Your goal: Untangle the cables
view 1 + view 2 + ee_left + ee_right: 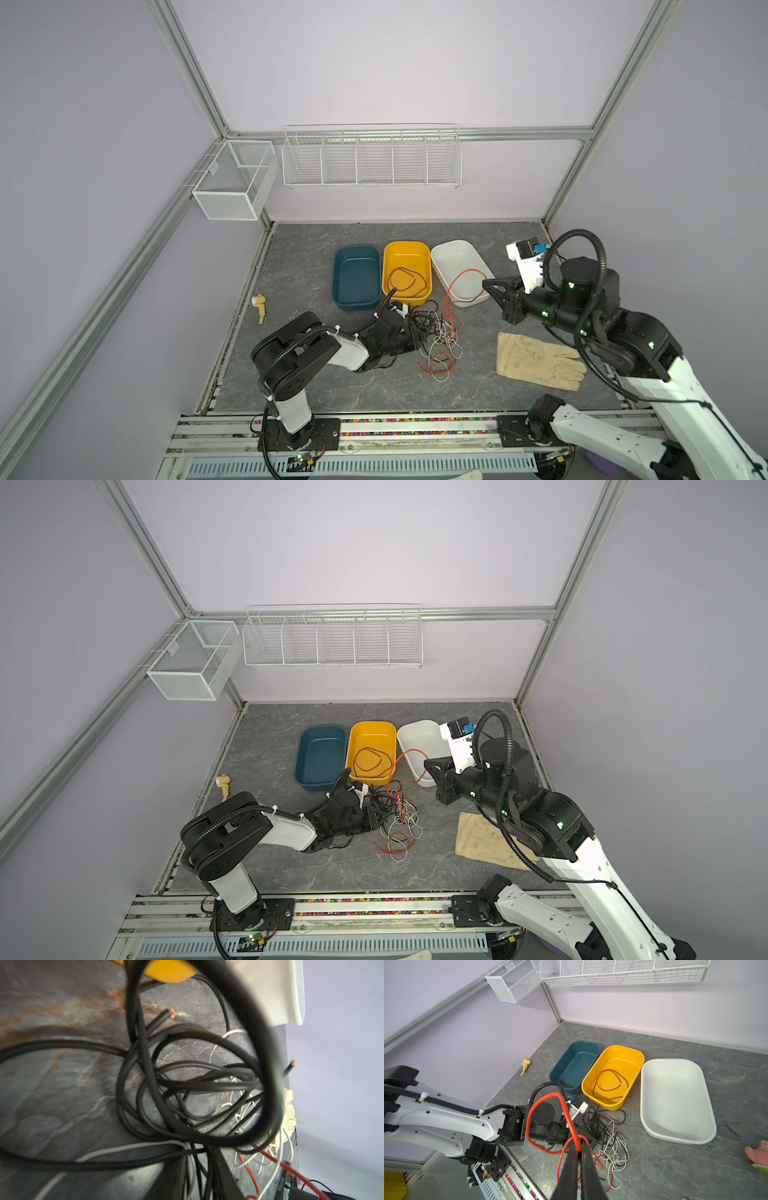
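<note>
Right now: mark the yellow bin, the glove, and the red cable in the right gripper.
yellow bin (406, 249): top view, far wall.
glove (528, 357): top view, palm.
held red cable (569, 1121): right wrist view, raised loop.

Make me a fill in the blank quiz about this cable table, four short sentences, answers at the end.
1. The right gripper, shut on a red cable, is nearest the ___ bin.
2. A second red cable lies coiled in the ___ bin.
3. A pale ___ lies on the table beside the right arm.
4. The tangle mixes red, white and ___ cables.
Answers: white, yellow, glove, black.
</note>
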